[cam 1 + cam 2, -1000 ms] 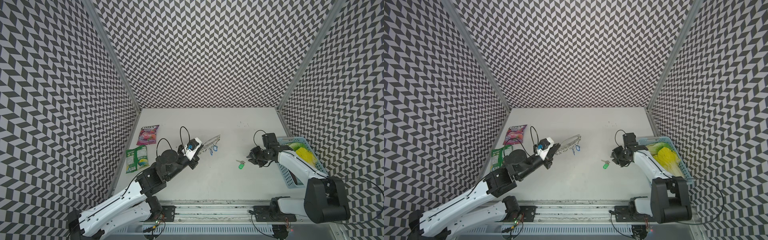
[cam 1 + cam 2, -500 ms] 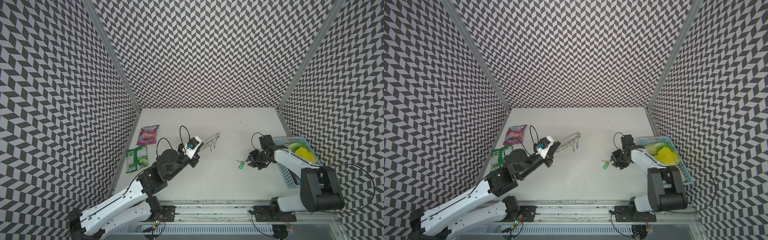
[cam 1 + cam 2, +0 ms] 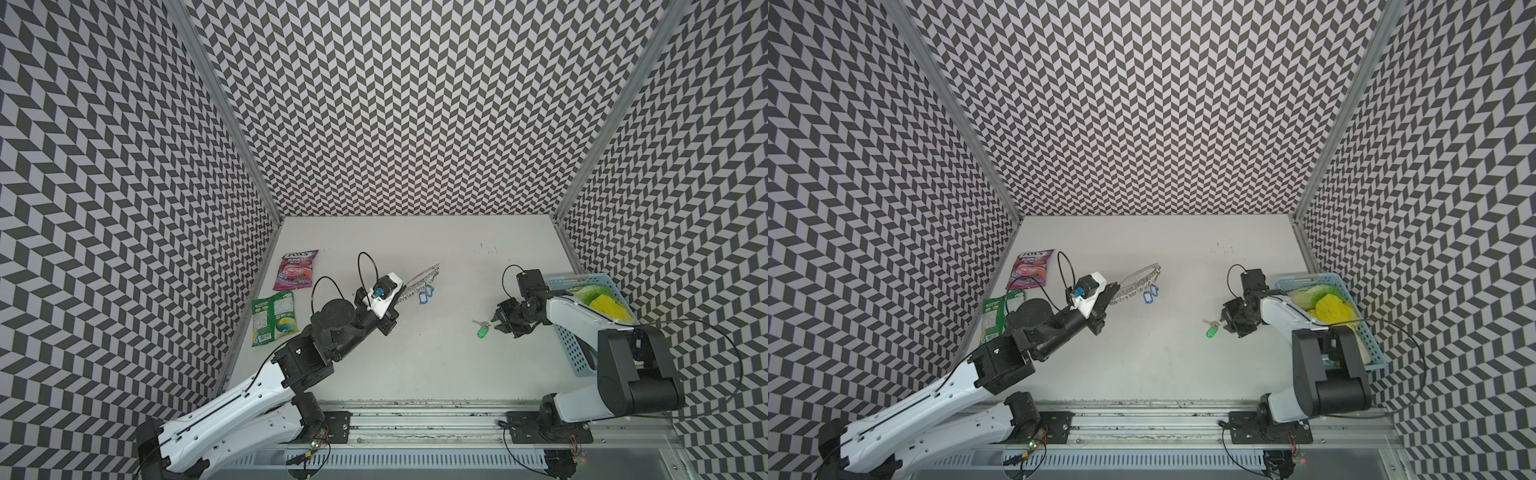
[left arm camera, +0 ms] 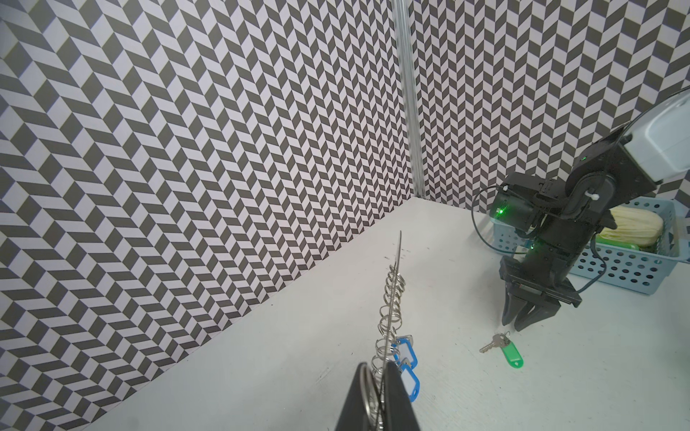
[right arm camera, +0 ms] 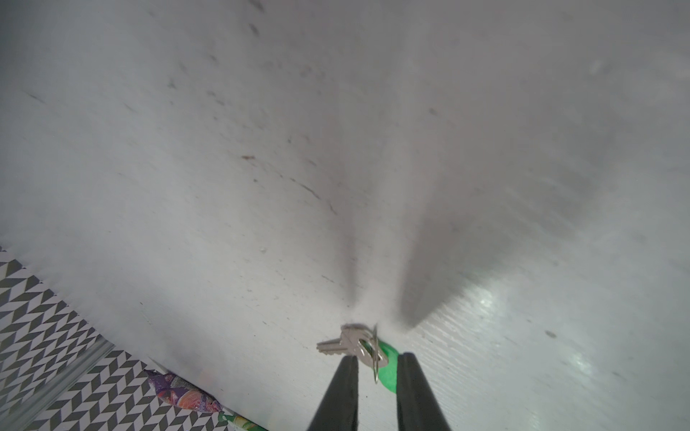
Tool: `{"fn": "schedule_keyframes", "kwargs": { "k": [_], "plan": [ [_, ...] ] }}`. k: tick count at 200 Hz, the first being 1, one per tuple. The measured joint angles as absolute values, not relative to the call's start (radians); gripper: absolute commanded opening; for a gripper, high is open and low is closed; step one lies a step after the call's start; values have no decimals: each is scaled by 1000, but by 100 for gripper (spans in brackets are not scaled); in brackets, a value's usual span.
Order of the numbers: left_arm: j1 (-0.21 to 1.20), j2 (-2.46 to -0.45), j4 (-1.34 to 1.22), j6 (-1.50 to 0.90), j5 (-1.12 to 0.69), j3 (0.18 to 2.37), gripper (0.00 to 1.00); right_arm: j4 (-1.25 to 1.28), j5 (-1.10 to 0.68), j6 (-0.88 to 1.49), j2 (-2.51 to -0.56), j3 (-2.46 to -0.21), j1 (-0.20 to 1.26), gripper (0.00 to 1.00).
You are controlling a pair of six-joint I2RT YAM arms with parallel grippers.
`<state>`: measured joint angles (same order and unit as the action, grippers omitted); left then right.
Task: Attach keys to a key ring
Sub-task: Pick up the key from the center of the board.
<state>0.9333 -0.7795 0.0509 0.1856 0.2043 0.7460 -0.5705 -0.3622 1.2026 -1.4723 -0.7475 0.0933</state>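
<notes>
basket [image 3: 578,353] holds yellow-green items [image 3: 602,305]; left gripper [image 4: 377,369] pinches key ring [image 4: 392,298], right gripper [image 4: 513,325] part open near keys [image 4: 510,355].

setting: robot lab test cell, not a home or shop
walls: chevron panels [image 3: 415,104], black and white, on three sides, joined by aluminium posts [image 3: 222,104]
surface: bare white tabletop [image 3: 436,365], scuffed
hardware: left arm [image 3: 232,407] and right arm [image 3: 577,316] bolted to a metal rail [image 3: 415,411] at the front edge
wiring: exposed cables [image 3: 503,277], a small circuit board [image 3: 314,435] with lit LEDs
props: snack packets [image 3: 296,270], blue perforated basket [image 3: 577,353], loose on the tabletop
</notes>
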Motion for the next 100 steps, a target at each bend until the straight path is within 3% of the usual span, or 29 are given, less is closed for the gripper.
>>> {"fn": "schedule_keyframes", "kwargs": {
  "k": [100],
  "plan": [
    [933,-762,51,186,205,731,0,-543,-362,1239,-1475,-748,114,21]
  ]
}}
